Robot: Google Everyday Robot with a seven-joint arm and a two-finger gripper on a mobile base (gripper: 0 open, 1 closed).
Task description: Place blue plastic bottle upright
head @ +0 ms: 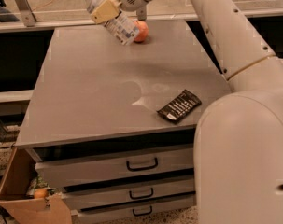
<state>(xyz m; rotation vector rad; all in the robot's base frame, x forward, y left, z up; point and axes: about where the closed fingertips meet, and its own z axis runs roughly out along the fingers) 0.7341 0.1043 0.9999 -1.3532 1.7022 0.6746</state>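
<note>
The gripper [105, 10], above the grey counter's [85, 97] far edge, hides the middle of the clear bluish plastic bottle [123, 28] clamped between its fingers. That bottle covers the round orange-red apple's [143, 31] left side. The bulky white arm [239, 162] hides the counter's right front corner.

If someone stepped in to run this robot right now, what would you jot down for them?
The hand is closed around the blue plastic bottle, in the air above the far side of the table.
The bottle is tilted, cap toward the upper left, its lower end near the apple.
Done: bottle picked up.
Left: turn it upright, set it down, let go.
</note>
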